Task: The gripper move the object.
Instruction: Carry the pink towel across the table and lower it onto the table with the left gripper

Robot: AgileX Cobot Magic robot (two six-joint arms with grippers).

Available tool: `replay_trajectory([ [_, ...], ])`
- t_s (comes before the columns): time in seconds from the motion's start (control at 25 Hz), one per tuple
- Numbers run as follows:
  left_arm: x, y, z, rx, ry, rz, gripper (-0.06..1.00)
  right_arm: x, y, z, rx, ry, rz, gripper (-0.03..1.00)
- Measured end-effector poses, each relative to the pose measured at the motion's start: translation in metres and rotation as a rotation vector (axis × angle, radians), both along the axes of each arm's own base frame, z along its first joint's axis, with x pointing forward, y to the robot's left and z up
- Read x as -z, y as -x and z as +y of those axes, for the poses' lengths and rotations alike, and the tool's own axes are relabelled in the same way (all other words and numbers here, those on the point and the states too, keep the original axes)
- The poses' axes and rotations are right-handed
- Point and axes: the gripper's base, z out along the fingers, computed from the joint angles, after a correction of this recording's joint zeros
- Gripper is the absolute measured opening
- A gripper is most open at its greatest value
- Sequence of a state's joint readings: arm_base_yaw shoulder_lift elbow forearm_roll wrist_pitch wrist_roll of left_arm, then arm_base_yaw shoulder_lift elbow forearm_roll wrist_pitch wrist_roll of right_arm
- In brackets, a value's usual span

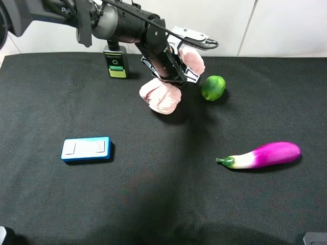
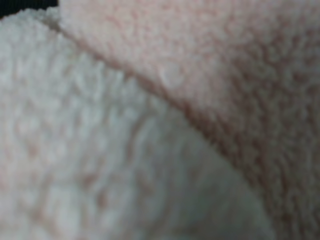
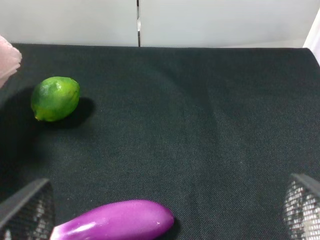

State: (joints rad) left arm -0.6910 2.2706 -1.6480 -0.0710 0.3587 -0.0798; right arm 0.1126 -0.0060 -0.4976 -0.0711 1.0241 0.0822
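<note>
Pink fluffy object (image 2: 150, 125) sits clamped at its middle inside the partly open left pincer (image 1: 175, 75).

High camera overlooks table (image 1: 163, 204), left wrist against object (image 2: 150, 125), right shares lime (image 3: 55, 98)

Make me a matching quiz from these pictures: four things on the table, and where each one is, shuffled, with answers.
1 fluffy pale pink cloth bundle
2 round green lime
3 glossy purple eggplant
4 blue rectangular box

A alone, left in the high view
B right in the high view, stem pointing left
C clamped by the left gripper
D just right of that gripper

Pairs: 1-C, 2-D, 3-B, 4-A
</note>
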Motion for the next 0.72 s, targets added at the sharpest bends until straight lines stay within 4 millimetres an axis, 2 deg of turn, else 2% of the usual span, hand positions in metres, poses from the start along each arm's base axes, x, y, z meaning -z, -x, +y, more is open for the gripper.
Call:
replay_trajectory([
  [0.44,0.0022,-0.0017,-0.0012,-0.006,0.014,-0.013,0.58,0.0,0.0,0.0,0.0,0.0,0.0,0.69],
  [0.72,0.0022,-0.0016,-0.0012,-0.007,0.014,-0.012,0.75,0.0,0.0,0.0,0.0,0.0,0.0,0.69],
])
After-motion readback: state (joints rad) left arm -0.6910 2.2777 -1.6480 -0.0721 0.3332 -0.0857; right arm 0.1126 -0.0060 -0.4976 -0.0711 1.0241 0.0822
